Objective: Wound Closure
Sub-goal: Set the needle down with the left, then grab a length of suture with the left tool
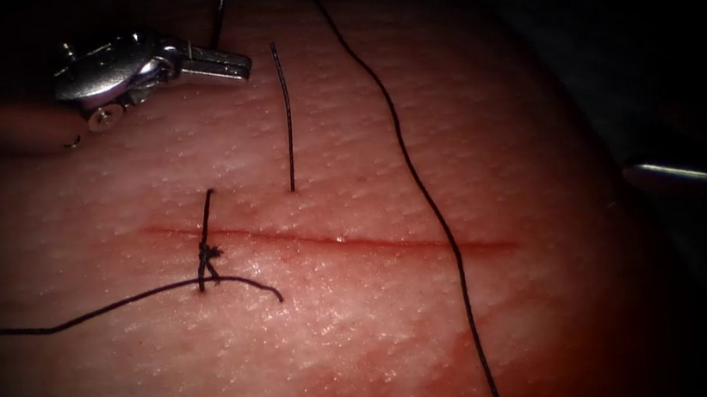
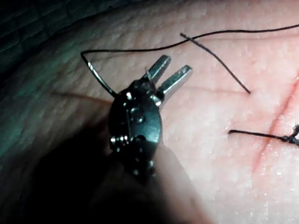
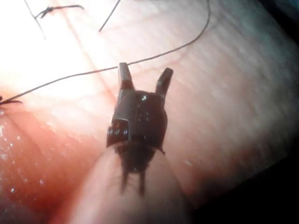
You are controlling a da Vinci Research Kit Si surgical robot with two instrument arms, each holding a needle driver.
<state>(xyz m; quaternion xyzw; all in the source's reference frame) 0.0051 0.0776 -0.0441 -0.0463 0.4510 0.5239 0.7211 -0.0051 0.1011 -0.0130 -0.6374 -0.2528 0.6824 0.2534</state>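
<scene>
Steel jaws of the left tool [image 1: 215, 63] are seen parted in the left wrist view, gripping the curved needle, poised above the tissue [image 1: 367, 336] on the far side of the cut [image 1: 332, 240] and toward its left end. The curved needle [image 2: 97, 74] is seen in that tool's jaws, held up off the tissue and apart from the cut, with the thread [image 1: 422, 192] trailing from it and running across the cut near its right end. A finished knot [image 1: 208, 256] is tied over the left part of the cut, its cut ends [image 1: 240, 280] left lying on the near side. A second strand [image 1: 286, 118] is seen entering the tissue just beyond the cut, right of the knot. The right tool [image 3: 145, 77] is held with jaws spread and empty, the thread passing just beyond its tips, well to the right of the cut. One stitch is judged complete and the next is judged to be in preparation; the needle is already in the left tool, and a firm grip along its curve would be required.
</scene>
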